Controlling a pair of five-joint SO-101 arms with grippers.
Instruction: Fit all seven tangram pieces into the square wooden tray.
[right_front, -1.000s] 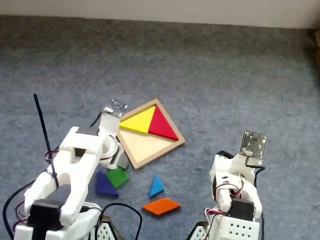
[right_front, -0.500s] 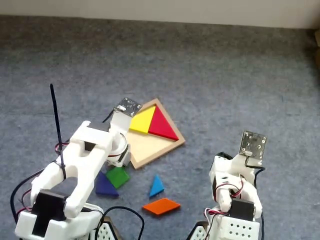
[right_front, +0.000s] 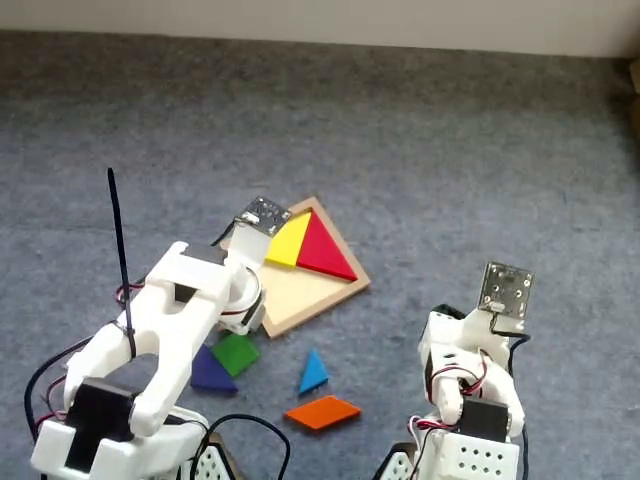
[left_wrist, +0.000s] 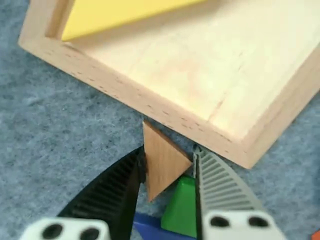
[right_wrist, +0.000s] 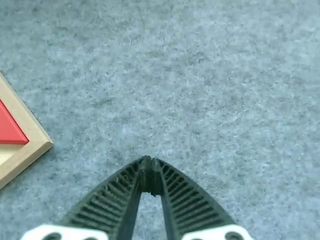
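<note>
The square wooden tray (right_front: 330, 296) lies mid-table with a yellow triangle (right_front: 285, 243) and a red triangle (right_front: 322, 250) in its far half. My left gripper (left_wrist: 168, 156) is shut on a tan wooden triangle (left_wrist: 161, 165), held just outside the tray's wall (left_wrist: 165, 112) near its front corner. Under it lie a green square (left_wrist: 182, 210) and a dark blue triangle (left_wrist: 150, 224). A light blue triangle (right_front: 313, 372) and an orange parallelogram (right_front: 323, 411) rest on the carpet in front of the tray. My right gripper (right_wrist: 150, 172) is shut and empty over bare carpet.
The left arm (right_front: 170, 330) covers the tray's left corner in the high view. The right arm (right_front: 470, 375) stands at the front right, apart from the pieces. Grey carpet (right_front: 450, 150) spreads wide behind and to the right of the tray.
The left arm has swung right and forward, toward the tray's left edge. The right arm has kept still.
</note>
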